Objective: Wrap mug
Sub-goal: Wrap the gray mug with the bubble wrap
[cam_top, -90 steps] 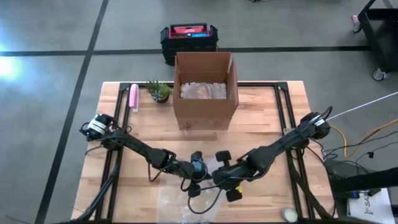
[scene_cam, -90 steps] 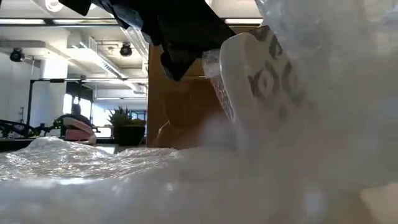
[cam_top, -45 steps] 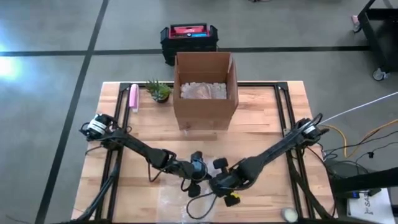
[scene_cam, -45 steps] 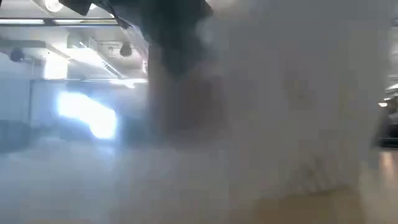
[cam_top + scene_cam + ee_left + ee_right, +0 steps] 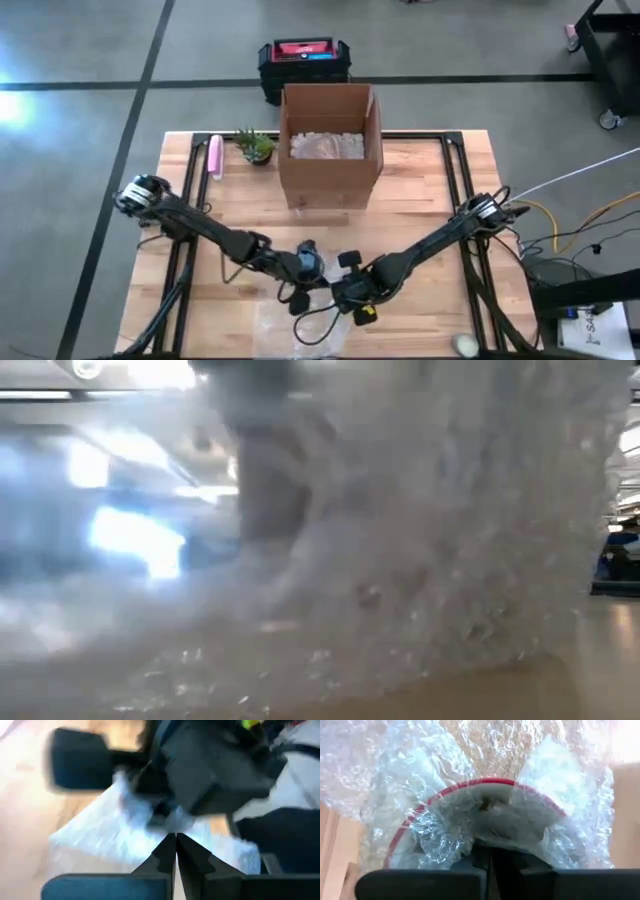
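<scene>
Low centre of the frame, both grippers have shifted left: right gripper (image 5: 487, 851) fingers clamped on the bubble-wrapped mug (image 5: 485, 815), left gripper (image 5: 175, 851) fingers together, folding wrap (image 5: 300, 325) over.

A tall open cardboard box (image 5: 330, 145) stands at the middle of the far half of the wooden table (image 5: 430, 190), its walls blocking any level pass across there. Left of the box, a small potted plant (image 5: 255, 146) and a pink object (image 5: 214, 157) sit near the far left corner. Bare wood lies open to the right of the box and in front of it. Nearer than the box, both dark arms reach in diagonally and meet at the table's middle, where the left gripper (image 5: 297, 296) and right gripper (image 5: 352, 300) crowd together over crumpled bubble wrap (image 5: 300, 325). In the low view the wrap (image 5: 420, 560) rises like a wall.
</scene>
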Robot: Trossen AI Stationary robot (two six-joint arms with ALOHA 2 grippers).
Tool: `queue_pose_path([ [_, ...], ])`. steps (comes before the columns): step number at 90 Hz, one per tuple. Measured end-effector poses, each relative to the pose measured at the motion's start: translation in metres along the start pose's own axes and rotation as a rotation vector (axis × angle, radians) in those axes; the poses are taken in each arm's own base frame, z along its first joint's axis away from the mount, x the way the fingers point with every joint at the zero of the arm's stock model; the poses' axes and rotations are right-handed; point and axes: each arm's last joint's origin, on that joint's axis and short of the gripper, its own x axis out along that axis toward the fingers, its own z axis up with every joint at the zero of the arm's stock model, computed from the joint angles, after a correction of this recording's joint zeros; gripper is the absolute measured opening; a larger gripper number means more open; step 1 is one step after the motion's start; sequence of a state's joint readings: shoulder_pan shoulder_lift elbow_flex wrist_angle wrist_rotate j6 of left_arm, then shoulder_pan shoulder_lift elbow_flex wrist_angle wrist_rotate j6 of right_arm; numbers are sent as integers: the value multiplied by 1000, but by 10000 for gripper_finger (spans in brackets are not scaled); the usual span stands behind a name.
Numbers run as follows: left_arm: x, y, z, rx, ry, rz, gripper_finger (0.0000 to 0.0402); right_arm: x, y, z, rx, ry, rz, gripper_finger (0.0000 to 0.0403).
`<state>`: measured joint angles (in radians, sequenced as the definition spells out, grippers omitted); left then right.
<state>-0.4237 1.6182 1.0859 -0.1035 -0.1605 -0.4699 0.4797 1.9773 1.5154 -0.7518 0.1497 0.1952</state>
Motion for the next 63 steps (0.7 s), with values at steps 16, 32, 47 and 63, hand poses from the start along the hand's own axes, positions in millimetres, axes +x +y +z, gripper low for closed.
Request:
queue_pose_path([
  [16, -1, 12, -23, -11, 106, 208, 0, -1, 0, 1, 4, -9, 1, 0],
  [32, 19, 4, -15, 41, -77, 134, 0, -1, 0, 1, 5, -12, 2, 0],
  [47, 35, -1, -14, 55, -77, 65, 0, -1, 0, 1, -1, -16, 3, 0],
  [63, 47, -6, -8, 65, -82, 49, 0, -1, 0, 2, -5, -27, 5, 0],
])
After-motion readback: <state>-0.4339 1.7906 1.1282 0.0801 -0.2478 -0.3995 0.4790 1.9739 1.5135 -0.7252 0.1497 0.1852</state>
